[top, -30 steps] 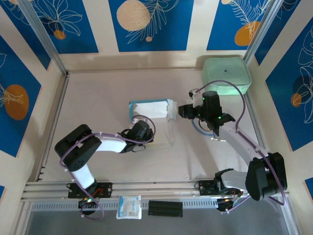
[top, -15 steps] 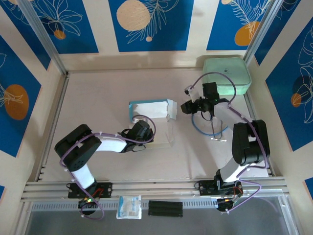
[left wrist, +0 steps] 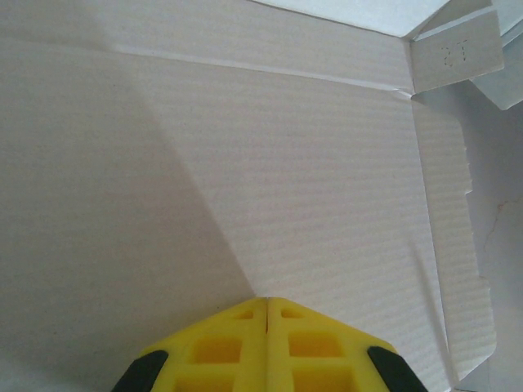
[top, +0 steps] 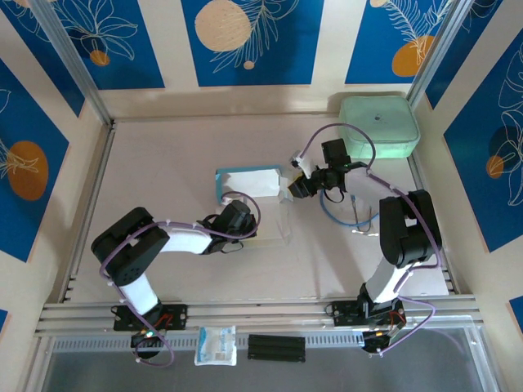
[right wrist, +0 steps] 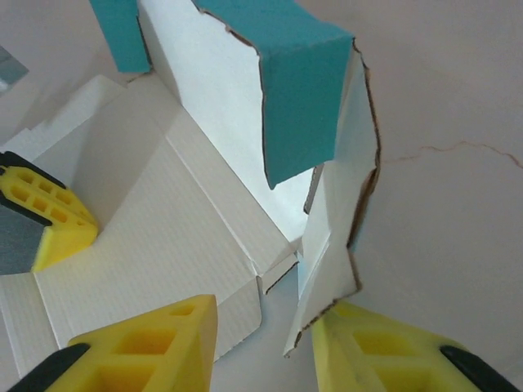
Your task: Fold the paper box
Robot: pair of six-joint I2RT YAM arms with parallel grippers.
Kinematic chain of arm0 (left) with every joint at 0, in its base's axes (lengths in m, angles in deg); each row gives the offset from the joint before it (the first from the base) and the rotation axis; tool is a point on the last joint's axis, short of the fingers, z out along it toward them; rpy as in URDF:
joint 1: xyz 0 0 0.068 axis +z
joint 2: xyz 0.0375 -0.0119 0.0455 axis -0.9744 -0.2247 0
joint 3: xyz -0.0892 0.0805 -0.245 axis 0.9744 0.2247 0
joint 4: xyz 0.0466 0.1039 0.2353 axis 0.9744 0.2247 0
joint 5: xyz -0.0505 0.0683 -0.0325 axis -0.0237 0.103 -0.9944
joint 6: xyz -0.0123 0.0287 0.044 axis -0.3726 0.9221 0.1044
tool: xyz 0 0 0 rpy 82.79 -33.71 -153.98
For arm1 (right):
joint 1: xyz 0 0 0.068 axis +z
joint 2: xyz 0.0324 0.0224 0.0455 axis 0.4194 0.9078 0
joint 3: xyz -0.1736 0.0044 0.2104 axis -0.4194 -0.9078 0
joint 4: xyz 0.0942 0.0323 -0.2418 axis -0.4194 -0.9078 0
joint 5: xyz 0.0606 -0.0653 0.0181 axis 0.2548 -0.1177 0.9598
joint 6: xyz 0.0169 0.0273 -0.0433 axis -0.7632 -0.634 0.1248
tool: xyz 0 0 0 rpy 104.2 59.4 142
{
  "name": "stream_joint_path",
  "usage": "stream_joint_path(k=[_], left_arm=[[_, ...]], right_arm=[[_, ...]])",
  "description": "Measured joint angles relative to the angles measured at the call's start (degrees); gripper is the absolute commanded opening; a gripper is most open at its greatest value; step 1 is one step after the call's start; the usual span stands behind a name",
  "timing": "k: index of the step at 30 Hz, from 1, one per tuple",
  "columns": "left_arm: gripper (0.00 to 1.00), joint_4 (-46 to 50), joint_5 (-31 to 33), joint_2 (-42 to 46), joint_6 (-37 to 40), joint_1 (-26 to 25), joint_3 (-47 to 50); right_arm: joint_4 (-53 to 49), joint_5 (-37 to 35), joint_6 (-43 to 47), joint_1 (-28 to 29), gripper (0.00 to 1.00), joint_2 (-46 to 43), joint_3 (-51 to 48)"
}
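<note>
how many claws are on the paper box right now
2. The left claw, shut, rests its tip on the paper box's flat inner panel. The right claw is at the box's right end, jaws open either side of a raised flap.

This is a robot lab. A left arm [top: 184, 239] and a right arm [top: 400, 229] are bolted to a pale desk [top: 163, 171], with metal rails [top: 261, 314] in front and blue leafy walls [top: 278, 61] around.
</note>
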Motion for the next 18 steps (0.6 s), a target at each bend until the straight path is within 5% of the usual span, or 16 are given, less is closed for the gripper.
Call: stream_joint_path(k=[8, 12, 18], left_arm=[[0.05, 0.2, 0.0, 0.0, 0.0, 0.0, -0.1], [0.16, 0.1, 0.1, 0.0, 0.3, 0.0, -0.1], [0.31, 1.0, 1.5, 2.8, 3.3, 0.0, 0.2]], right_arm=[[-2.2, 5.0, 1.8, 0.9, 0.34, 0.1, 0.5], [-0.2, -2.3, -0.7, 3.2, 0.15, 1.1, 1.2], [7.5, -14.6, -3.4, 7.7, 0.00, 1.6, -1.5]])
